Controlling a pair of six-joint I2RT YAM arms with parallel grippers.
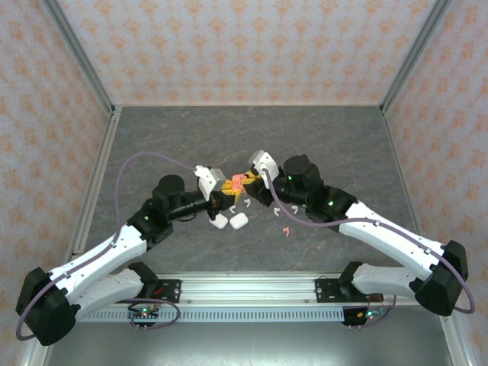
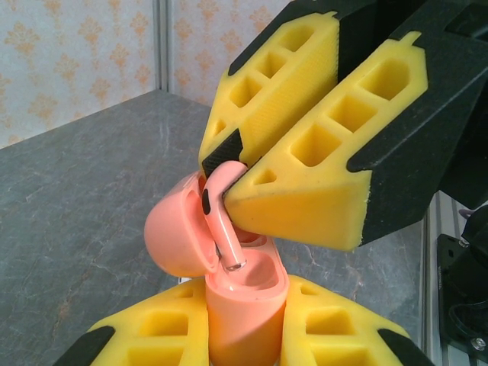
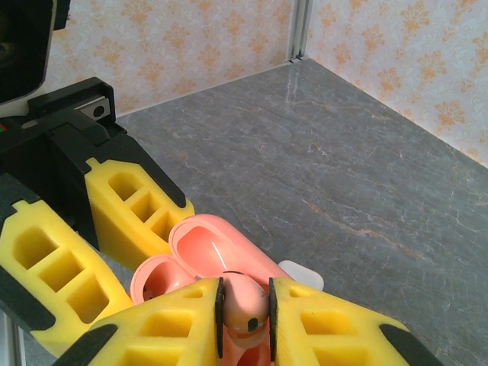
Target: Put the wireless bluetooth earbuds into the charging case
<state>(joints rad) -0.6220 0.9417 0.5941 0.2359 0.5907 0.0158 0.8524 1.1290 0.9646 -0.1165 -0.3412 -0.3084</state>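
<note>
Right jaws pinch a coral earbud (image 2: 219, 221), stem apparently inside the case (image 2: 244, 320).

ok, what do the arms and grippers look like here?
The left arm and right arm: white links, black joints, small green lights, a purple cable along each. The left gripper and right gripper: yellow wedge fingers with rectangular pockets, black edging.

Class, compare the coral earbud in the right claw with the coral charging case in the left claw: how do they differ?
Size: the coral earbud is far smaller than the coral charging case. Shape: the earbud is slim and stemmed; the case is rounded, its lid open. Grip: the right claw pinches the earbud, the left claw clamps the case. Shared: both are coral and both are gripped.
</note>
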